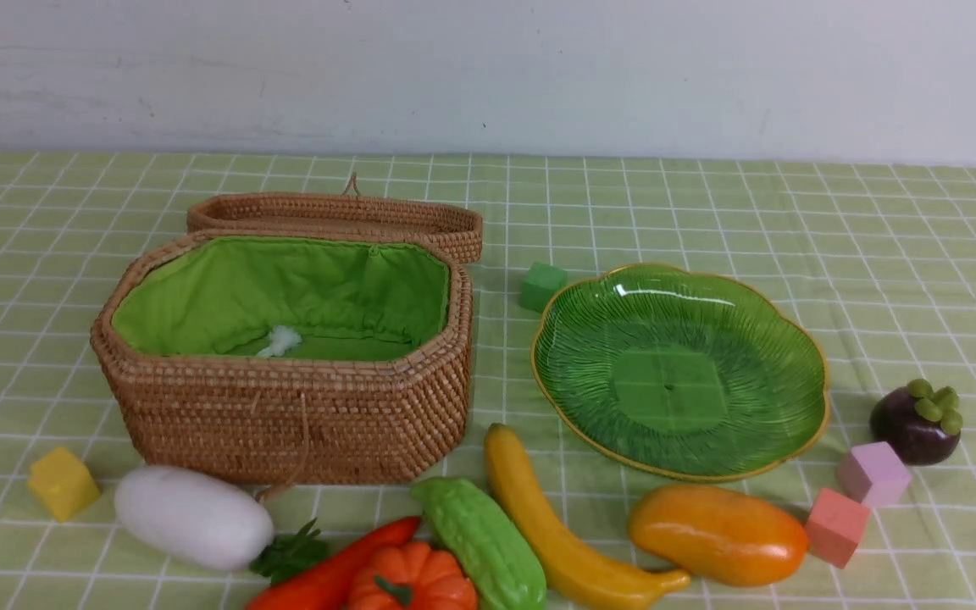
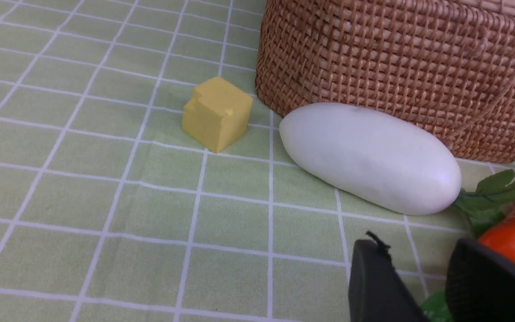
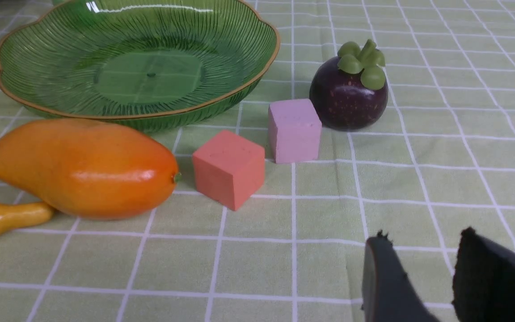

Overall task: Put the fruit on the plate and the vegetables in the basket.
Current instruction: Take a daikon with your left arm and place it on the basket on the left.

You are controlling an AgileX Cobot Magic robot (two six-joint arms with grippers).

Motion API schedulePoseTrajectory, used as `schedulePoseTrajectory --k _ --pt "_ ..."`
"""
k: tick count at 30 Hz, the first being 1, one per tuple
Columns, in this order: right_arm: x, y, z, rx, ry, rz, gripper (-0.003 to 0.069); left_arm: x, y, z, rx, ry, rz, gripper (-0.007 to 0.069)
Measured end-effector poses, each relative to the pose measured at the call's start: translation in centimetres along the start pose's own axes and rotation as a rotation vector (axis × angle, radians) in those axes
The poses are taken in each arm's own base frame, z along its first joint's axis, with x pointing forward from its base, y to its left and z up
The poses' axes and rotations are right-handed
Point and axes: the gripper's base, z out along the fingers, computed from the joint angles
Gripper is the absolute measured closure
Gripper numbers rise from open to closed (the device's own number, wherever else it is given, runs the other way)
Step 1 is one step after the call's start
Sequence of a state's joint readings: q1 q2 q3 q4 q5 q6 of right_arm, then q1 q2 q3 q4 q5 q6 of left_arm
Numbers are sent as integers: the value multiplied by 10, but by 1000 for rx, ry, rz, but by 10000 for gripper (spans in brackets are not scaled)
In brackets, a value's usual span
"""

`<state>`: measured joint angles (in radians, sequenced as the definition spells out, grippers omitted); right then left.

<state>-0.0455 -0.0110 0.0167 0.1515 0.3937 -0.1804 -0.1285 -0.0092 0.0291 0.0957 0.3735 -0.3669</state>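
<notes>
Woven brown rattan basket [image 1: 285,415] sits left, ribbed green glass plate [image 1: 674,373] to its right. Along the near edge, left to right: white oval radish [image 1: 191,517], long red-orange carrot [image 1: 335,572], ribbed orange pumpkin [image 1: 412,580], bumpy light-green gourd [image 1: 479,529], long yellow banana [image 1: 547,525], orange oval mango [image 1: 717,534]. Dark-purple mangosteen [image 1: 912,428] lies right of the plate.

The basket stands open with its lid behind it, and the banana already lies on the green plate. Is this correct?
No: the front view shows the banana on the tablecloth beside the plate, not on it. The basket is indeed open.
</notes>
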Motion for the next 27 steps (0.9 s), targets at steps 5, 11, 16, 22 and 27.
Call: schedulePoseTrajectory --k 5,11,16,22,27 --pt "0 0 0 0 0 0 417 0 0 0 0 0 0 386" --pt "0 0 0 0 0 0 417 0 0 0 0 0 0 386" --pt "0 0 0 0 0 0 417 0 0 0 0 0 0 386" --pt "0 0 0 0 0 0 417 0 0 0 0 0 0 386" --pt "0 0 0 0 0 0 417 -4 -1 0 15 -39 0 386"
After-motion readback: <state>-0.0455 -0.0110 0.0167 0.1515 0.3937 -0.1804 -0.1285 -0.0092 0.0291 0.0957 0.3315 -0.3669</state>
